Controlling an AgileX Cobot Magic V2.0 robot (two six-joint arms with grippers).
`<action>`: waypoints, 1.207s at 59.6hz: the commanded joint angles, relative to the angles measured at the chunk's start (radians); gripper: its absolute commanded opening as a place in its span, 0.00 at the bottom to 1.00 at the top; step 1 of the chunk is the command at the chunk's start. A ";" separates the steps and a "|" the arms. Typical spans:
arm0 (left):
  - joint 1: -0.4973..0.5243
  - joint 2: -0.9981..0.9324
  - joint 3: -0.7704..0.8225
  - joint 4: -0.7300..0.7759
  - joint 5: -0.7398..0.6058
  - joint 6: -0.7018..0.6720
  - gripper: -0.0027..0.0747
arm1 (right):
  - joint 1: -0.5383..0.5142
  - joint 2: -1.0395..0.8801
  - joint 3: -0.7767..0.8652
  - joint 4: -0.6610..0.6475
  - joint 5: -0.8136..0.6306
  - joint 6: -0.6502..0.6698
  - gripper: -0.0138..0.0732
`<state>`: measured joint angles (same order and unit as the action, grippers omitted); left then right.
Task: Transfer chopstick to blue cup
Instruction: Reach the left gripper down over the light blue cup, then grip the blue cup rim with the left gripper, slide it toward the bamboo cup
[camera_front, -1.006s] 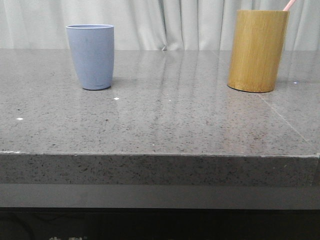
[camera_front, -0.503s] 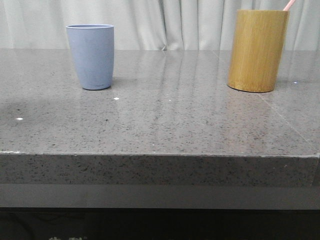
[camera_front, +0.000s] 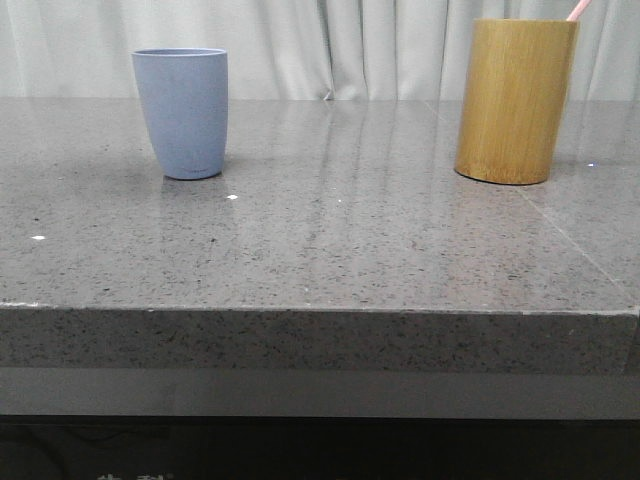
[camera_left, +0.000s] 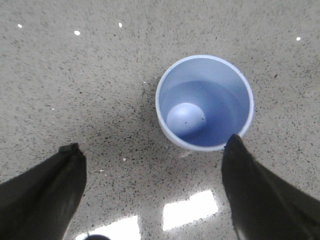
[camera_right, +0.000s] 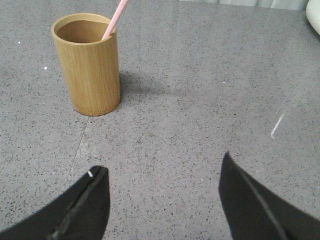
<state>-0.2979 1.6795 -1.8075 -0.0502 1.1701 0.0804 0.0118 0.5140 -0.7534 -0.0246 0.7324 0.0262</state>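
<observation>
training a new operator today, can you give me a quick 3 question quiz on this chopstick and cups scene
1. True or false: the blue cup already holds the chopstick.
2. Which container is the chopstick standing in? A) the blue cup B) the bamboo holder C) neither, it lies on the countertop
3. Fill in: in the wrist views, the left gripper and the right gripper both have their jaws ____.

Key
1. False: seen from above, the cup is empty.
2. B
3. Open, holding nothing.
</observation>
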 joint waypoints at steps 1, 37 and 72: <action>-0.011 0.037 -0.099 0.000 0.026 -0.019 0.74 | 0.001 0.010 -0.029 -0.009 -0.078 -0.007 0.72; -0.011 0.252 -0.232 -0.011 -0.003 -0.043 0.43 | 0.001 0.010 -0.029 -0.009 -0.078 -0.007 0.72; -0.013 0.250 -0.285 -0.076 0.020 -0.040 0.01 | 0.001 0.010 -0.029 -0.005 -0.079 -0.007 0.72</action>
<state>-0.3023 1.9874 -2.0313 -0.0695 1.2135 0.0478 0.0118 0.5140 -0.7534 -0.0246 0.7324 0.0245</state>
